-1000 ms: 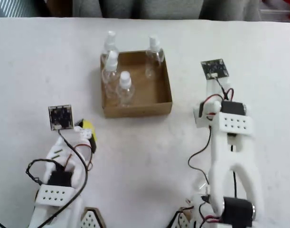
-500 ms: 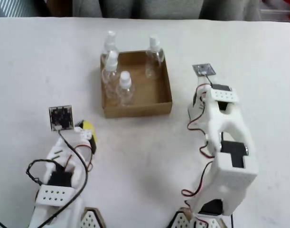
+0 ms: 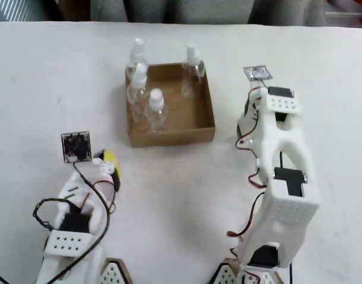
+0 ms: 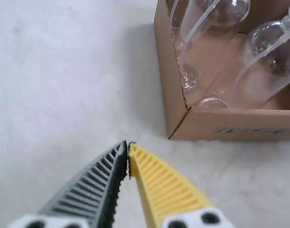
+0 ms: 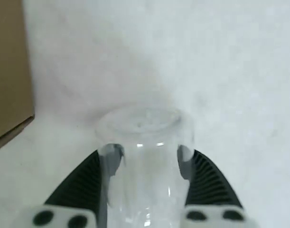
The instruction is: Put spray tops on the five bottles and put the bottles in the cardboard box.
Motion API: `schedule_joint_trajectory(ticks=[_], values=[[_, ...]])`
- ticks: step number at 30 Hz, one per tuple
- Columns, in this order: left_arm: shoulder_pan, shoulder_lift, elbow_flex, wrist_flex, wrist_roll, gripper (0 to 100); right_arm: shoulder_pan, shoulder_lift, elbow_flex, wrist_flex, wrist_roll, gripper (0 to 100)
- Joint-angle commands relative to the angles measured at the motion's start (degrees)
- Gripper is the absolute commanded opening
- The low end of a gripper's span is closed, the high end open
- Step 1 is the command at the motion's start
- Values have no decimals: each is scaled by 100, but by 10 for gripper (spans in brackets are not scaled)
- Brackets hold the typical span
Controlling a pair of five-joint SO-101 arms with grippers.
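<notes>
right gripper point(image 5: 145, 156) is clamping the clear bottle point(image 5: 145, 137), long axis running along its fingers, hovering beside the cardboard box point(image 3: 169, 137) lying to its left; left gripper point(image 4: 128, 148) is sitting closed, empty, near the box's front corner.

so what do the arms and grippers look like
Left arm and right arm: white shells, black motors, red and black wires, a square circuit board each. Left gripper has one grey and one yellow ridged finger; right gripper has two black ones.
</notes>
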Motion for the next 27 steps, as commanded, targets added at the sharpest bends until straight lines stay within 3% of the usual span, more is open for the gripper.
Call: schedule_joint_trajectory(ticks=[1,8,11,19,23,27], values=[[84,-75,-44,-149,-62,26,57,-92,-870,901,88,50],[84,-75,-35,-149,-62,26,-4,-101,-1758,2413,123,48],[84,-75,-35,-149,-62,26,-4,-365,-1591,2448,624,47],[84,-75,-35,-149,-62,26,-514,-2246,290,2220,1626,47],[75,-75,-35,-149,-62,26,-1068,-3222,1451,1868,1697,48],[57,-75,-35,-149,-62,26,-1736,-4163,2690,1675,2303,48]])
